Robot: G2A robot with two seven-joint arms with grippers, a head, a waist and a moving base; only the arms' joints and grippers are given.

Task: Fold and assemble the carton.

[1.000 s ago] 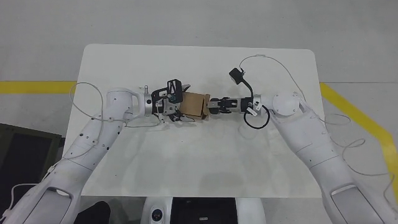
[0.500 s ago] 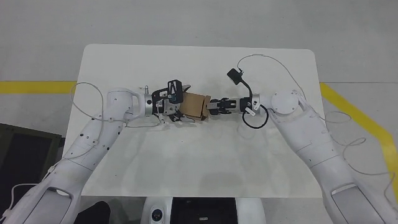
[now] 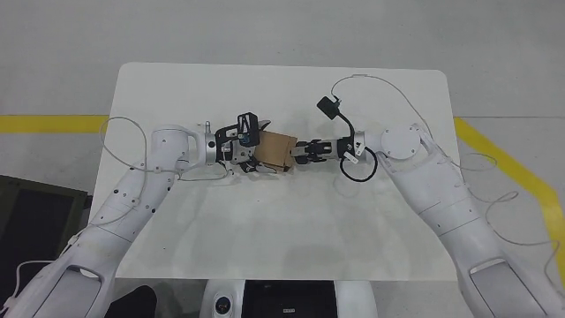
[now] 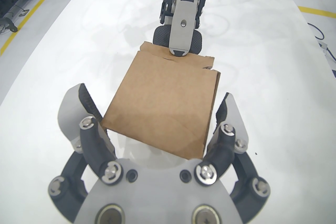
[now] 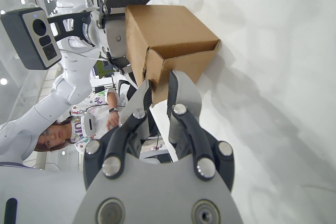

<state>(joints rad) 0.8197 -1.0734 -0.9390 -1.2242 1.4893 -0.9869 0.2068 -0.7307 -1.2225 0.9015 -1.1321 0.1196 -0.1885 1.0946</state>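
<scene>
Left end effector [image 4: 155,97] is open around the carton [image 4: 162,114] — right end effector [image 5: 160,83] pinches one wall [image 5: 183,62] (open end).

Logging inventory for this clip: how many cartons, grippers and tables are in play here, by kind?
Cartons: 1, the brown carton
Grippers: 2, the left gripper and the right gripper, one at each end of it
Tables: 1, the white table
Total: 4

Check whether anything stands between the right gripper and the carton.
Nothing visible does. The right gripper has a flap of the carton between its fingers; the left gripper is open around the opposite end.
</scene>
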